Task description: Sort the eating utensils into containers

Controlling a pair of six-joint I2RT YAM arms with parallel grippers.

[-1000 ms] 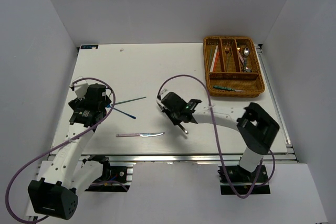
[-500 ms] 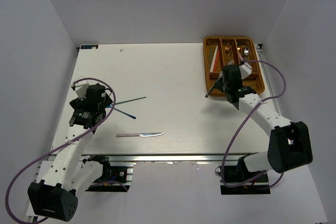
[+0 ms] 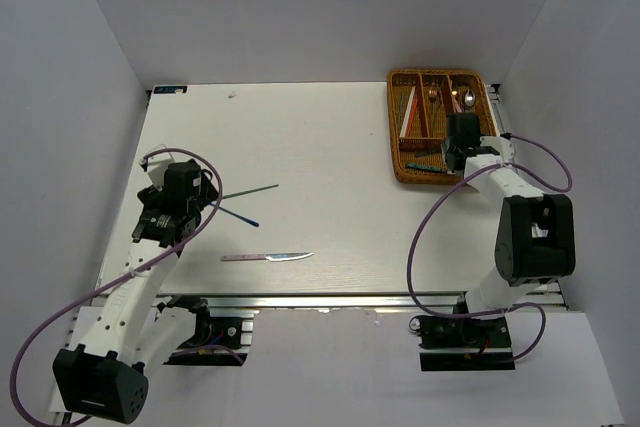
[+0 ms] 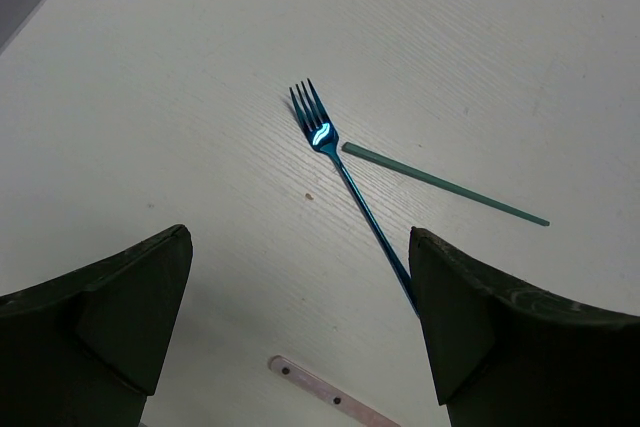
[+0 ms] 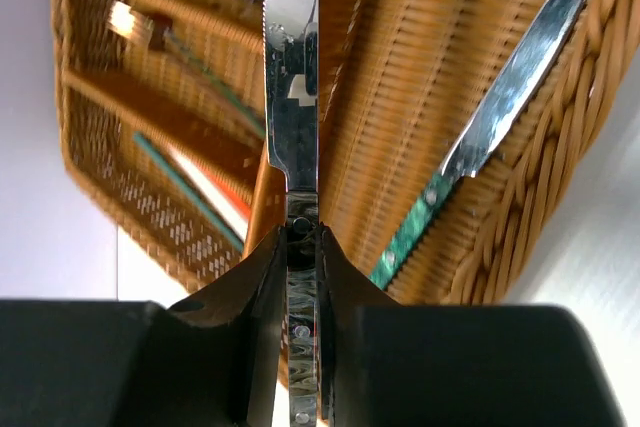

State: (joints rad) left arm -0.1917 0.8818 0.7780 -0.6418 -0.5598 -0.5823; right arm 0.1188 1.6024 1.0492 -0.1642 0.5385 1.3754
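My right gripper [image 5: 300,237] is shut on a silver knife [image 5: 292,67] by its handle and holds it over the wicker tray [image 5: 540,197]; in the top view this gripper [image 3: 458,145] hangs above the tray's [image 3: 393,137] crosswise slot. A green-handled knife [image 5: 490,127] lies in that slot. My left gripper [image 4: 300,332] is open above the table, also seen in the top view [image 3: 185,209]. Below it lie a blue fork [image 4: 345,172], a green chopstick [image 4: 440,183] and the pink handle of a knife [image 4: 320,392]. The top view shows the fork [image 3: 235,214], chopstick [image 3: 248,190] and pink-handled knife [image 3: 266,257].
The tray's long slots hold red, white and green chopsticks [image 5: 195,177] and spoons [image 3: 466,105]. The table's near edge [image 3: 330,297] runs just below the pink-handled knife. White walls enclose the table.
My right arm has swung from the middle of the table to the tray, carrying the silver knife, and now holds it over the crosswise slot. The left arm has barely moved.
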